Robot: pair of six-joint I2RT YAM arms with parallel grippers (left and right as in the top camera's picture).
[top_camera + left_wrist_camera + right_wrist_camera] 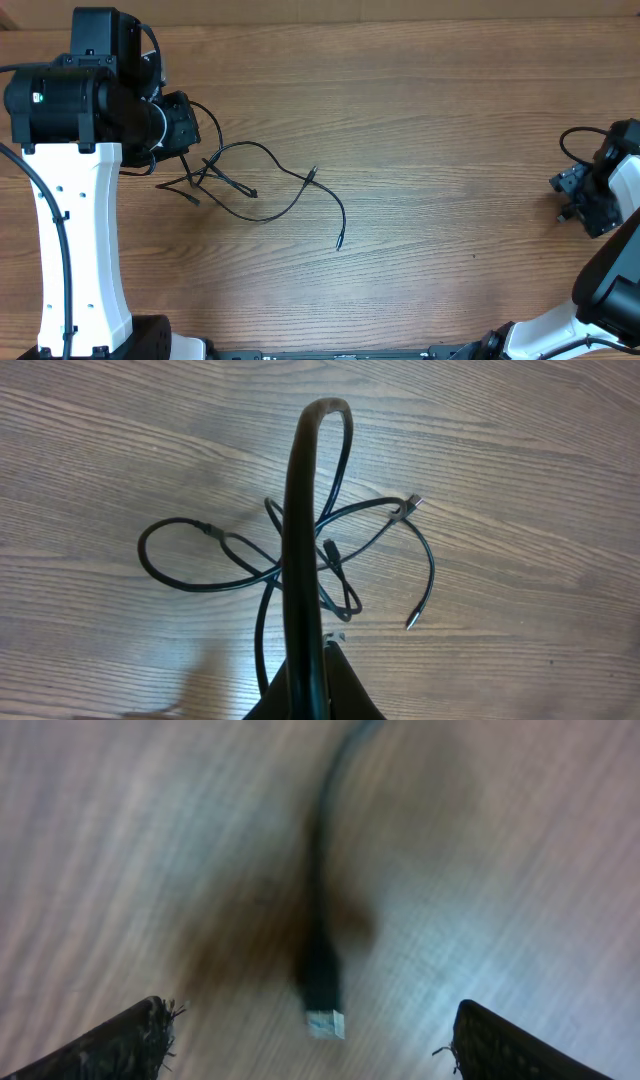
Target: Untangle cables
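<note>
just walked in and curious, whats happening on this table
Two robot arms are working on tangled black cables on a table. The left claw is shut on one strand, holding it looped up above the rest, which are not yet untangled. The right claw is open at the far right, over a plug end.

The thin flexible cables (432, 568) are black. The wooden worktop (450, 120) is light brown with darker grain streaks. Low in the right wrist frame, a small plug (325, 1023) is black with a silvery tip. At the overhead frame's left, the robot arm (80, 250) is white with black joints.
</note>
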